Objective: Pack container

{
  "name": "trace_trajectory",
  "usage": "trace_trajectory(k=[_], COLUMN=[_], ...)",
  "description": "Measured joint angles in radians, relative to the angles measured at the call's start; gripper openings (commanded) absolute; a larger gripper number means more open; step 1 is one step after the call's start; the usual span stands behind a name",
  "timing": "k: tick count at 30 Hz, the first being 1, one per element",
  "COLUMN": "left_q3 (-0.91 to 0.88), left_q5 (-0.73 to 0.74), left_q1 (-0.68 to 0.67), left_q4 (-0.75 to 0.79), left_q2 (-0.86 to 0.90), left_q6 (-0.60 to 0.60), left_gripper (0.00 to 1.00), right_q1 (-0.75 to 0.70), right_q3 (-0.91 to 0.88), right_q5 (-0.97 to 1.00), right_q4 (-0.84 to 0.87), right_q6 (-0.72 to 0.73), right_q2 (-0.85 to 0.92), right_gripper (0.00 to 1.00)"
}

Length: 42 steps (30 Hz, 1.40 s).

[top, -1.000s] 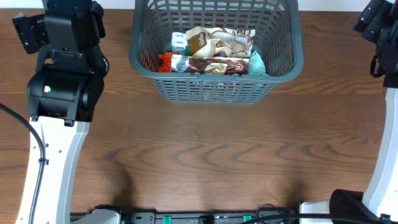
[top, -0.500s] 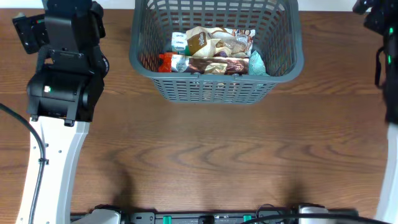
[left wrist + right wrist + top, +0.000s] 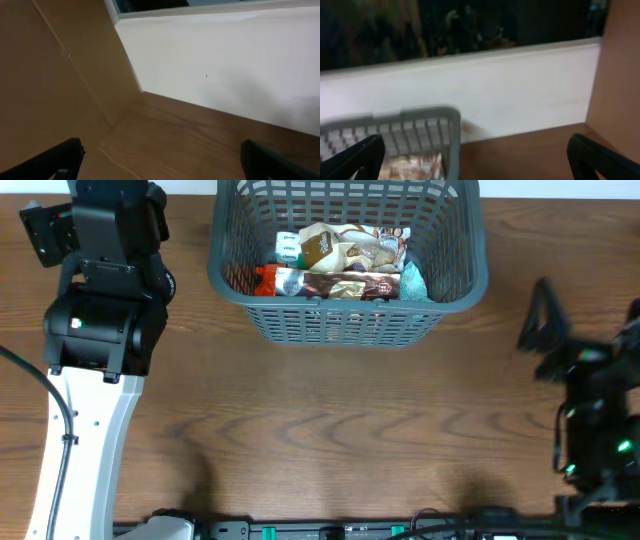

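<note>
Your left gripper (image 3: 162, 162) stands wide open with nothing between its fingers. It hangs over the wood-grain table (image 3: 190, 135), which runs to a white wall (image 3: 225, 55). A tan panel (image 3: 45, 75) closes the left side of that view. Your right gripper (image 3: 477, 160) is spread wide too and empty. It faces the container (image 3: 420, 127), with the white wall and a dark window (image 3: 445, 30) behind. Seen from overhead, the container sits at the far centre of the table, snack packets (image 3: 340, 265) inside, well apart from both arms.
</note>
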Motion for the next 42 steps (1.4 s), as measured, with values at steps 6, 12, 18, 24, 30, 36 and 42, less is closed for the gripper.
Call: trace_trajectory(k=[6,12,18,24,30,36,42], left_q3=[0.0,0.0,0.0,0.0,0.0,0.0,0.0], left_q5=[0.0,0.0,0.0,0.0,0.0,0.0,0.0], left_q1=[0.0,0.0,0.0,0.0,0.0,0.0,0.0], left_q4=[0.0,0.0,0.0,0.0,0.0,0.0,0.0], left_q2=[0.0,0.0,0.0,0.0,0.0,0.0,0.0], left_q6=[0.0,0.0,0.0,0.0,0.0,0.0,0.0], left_gripper=[0.99,0.99,0.99,0.99,0.98,0.99,0.99], right_q1=[0.0,0.0,0.0,0.0,0.0,0.0,0.0], right_q3=[-0.242,-0.42,-0.553,-0.684,-0.801,-0.862,-0.903], right_q5=[-0.111,-0.175,-0.196,-0.199,-0.199,-0.199,-0.191], right_q4=[0.051,0.091,0.116,0.19,0.211,0.261,0.287], right_q6=[-0.147,-0.223,-0.232,-0.199,-0.145,-0.124,-0.093], right_q2=[-0.163,-0.276,-0.39,-0.489,-0.565,-0.591,-0.591], right_gripper=[0.99,0.99,0.99,0.99,0.99,0.99,0.99])
